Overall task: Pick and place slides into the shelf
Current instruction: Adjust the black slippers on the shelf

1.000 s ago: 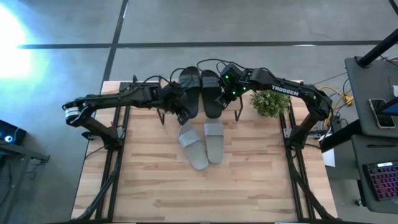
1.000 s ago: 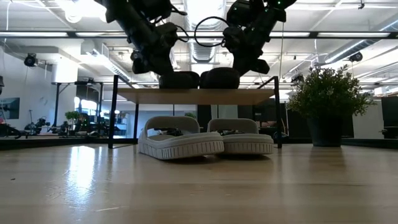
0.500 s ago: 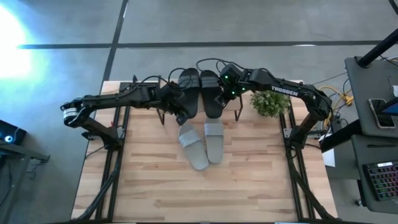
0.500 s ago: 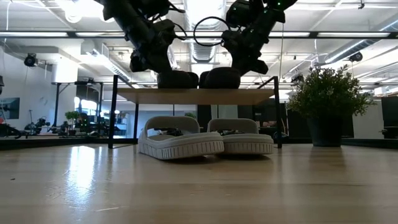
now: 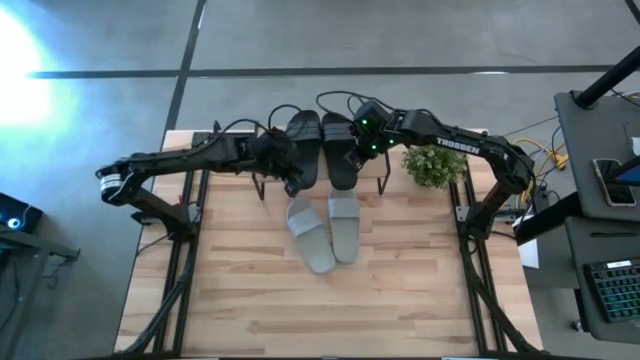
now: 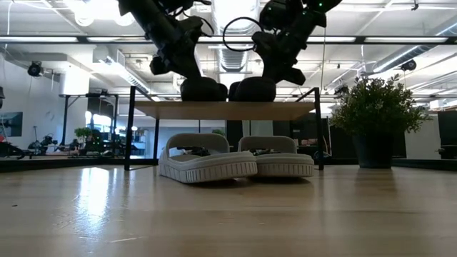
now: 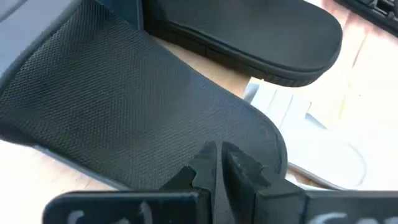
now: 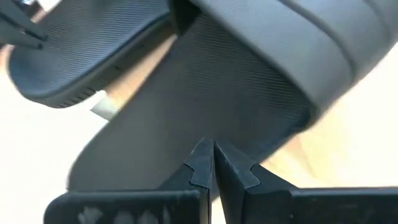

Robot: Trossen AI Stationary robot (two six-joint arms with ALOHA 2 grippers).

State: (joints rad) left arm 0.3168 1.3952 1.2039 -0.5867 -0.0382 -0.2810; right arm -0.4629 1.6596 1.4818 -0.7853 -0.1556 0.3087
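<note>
— Where are the slides?
— Two black slides (image 5: 322, 150) atop the shelf (image 6: 221, 109), neither pinched by the left gripper (image 7: 219, 163) or right gripper (image 8: 211, 163), jaws closed.
— Advice?
— Lift straight up.

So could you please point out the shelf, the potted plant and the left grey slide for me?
shelf (image 6: 223, 109), low view, front edge of its top board.
potted plant (image 5: 434, 166), high view, its leaves.
left grey slide (image 6: 207, 165), low view, side of its sole.
</note>
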